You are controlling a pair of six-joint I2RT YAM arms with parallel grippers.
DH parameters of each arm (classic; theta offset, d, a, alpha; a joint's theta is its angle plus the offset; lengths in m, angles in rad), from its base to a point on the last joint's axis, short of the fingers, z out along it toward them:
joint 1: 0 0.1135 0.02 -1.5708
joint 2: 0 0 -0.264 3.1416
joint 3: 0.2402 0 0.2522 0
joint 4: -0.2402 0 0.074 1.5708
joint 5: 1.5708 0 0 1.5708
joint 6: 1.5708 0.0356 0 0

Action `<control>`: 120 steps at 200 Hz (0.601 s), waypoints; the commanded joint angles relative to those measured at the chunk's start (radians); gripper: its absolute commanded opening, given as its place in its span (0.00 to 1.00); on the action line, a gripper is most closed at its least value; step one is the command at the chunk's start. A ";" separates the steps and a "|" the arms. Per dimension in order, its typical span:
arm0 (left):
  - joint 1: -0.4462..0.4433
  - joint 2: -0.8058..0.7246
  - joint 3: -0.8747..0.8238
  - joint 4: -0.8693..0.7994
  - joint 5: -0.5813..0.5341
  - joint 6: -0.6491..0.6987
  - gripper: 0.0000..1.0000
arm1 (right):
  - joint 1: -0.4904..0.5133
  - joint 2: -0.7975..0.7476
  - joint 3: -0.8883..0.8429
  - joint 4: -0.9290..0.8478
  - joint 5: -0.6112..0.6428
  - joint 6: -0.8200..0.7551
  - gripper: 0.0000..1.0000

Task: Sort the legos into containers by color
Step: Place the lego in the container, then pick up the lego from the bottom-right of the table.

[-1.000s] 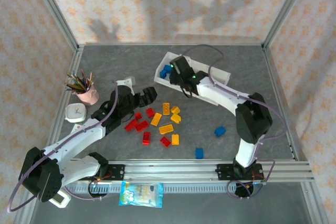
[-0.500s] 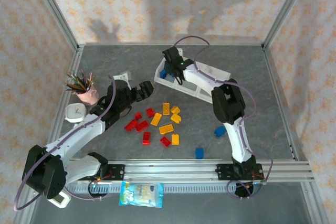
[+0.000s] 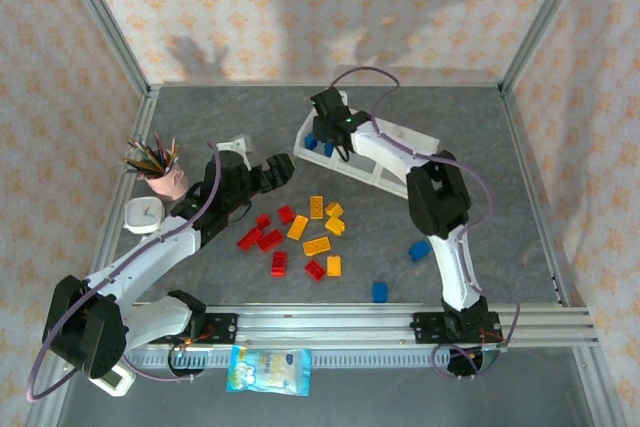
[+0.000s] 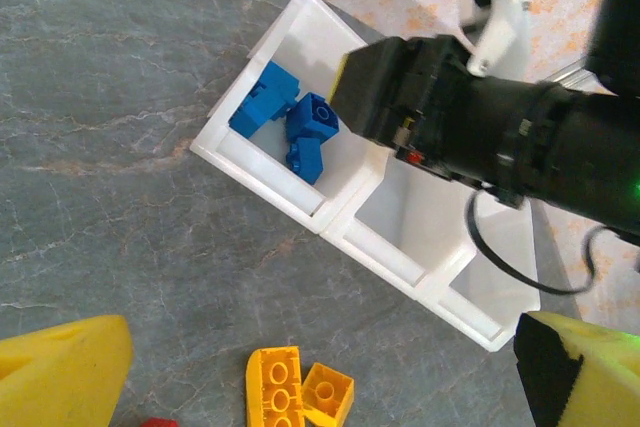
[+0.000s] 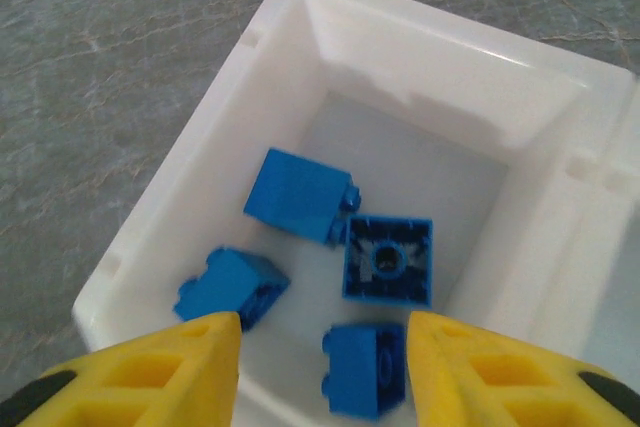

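Four blue legos lie inside the tray's end compartment.

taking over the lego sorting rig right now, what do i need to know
Right gripper: open, empty, over the tray's end compartment.
Left gripper: open, empty, above the table near the tray.
Done: four blue legos lie in that compartment.
To do: two loose blue legos on the table's right side, plus the red legos and yellow-orange legos in the middle, all unsorted.
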 commanded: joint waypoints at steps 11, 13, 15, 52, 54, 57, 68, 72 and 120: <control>-0.011 -0.022 0.025 -0.024 0.040 0.018 0.99 | -0.004 -0.261 -0.183 0.042 -0.004 0.021 0.52; -0.015 -0.024 0.024 -0.026 0.039 0.018 0.99 | -0.004 -0.272 -0.194 0.042 -0.003 0.023 0.53; -0.018 -0.026 0.024 -0.026 0.038 0.018 0.99 | -0.004 -0.283 -0.205 0.042 -0.002 0.026 0.53; -0.094 -0.039 -0.004 -0.021 0.022 0.008 0.99 | -0.030 -0.493 -0.462 0.034 0.024 0.102 0.61; -0.097 -0.039 -0.005 -0.020 0.021 0.007 0.99 | -0.030 -0.506 -0.477 0.035 0.028 0.105 0.61; -0.104 -0.040 -0.006 -0.020 0.018 0.004 0.99 | -0.030 -0.524 -0.500 0.035 0.035 0.110 0.62; -0.129 -0.044 -0.016 -0.012 0.012 -0.010 0.99 | -0.033 -0.586 -0.573 0.028 0.058 0.136 0.65; -0.139 -0.046 -0.021 -0.006 0.012 -0.015 0.99 | -0.034 -0.611 -0.597 0.022 0.064 0.145 0.66; -0.241 -0.038 -0.065 0.058 -0.010 -0.062 0.99 | -0.043 -0.826 -0.859 -0.093 0.139 0.299 0.77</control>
